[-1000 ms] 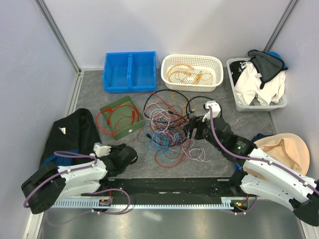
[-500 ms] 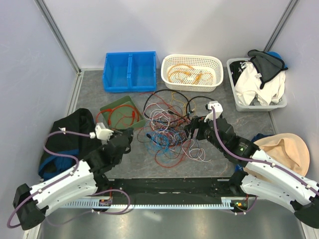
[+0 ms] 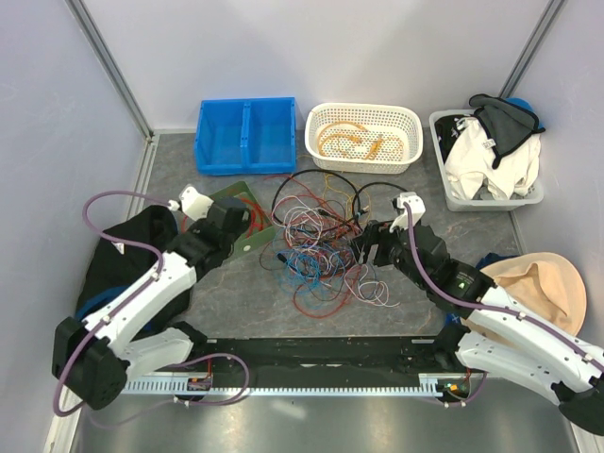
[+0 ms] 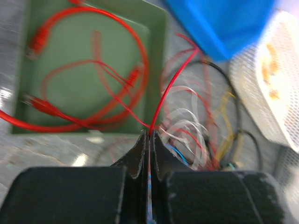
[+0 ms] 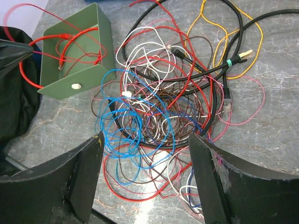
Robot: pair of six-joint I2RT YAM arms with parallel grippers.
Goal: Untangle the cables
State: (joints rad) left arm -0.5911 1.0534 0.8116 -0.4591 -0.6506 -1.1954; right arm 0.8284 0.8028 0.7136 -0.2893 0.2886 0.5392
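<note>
Cables [image 3: 316,241] lie heaped on the desk [image 3: 236,302] between the arms. Left gripper [image 4: 149,135] is clamped tight on one thin red wire [image 4: 170,79] above the green tray [image 5: 81,77] — the strand loops loose over the tray. Right gripper [image 5: 145,140] hangs just over that heap, spread wide and holding nothing — the nearer arm for pinning it down.

We see a grey marbled table [image 3: 236,293] closed in by pale walls [image 3: 57,132]. At its far edge stand a blue bin [image 3: 245,132] with two compartments, a white perforated basket [image 3: 363,166] just right of it, and a grey bin [image 3: 491,204] heaped with white cloth [image 3: 472,160] under a black cloth [image 3: 505,123]. A green tray [image 5: 88,77] sits nearer than the blue bin. A black garment [image 3: 127,250] lies at the left edge, a beige hat [image 3: 538,283] at the right
</note>
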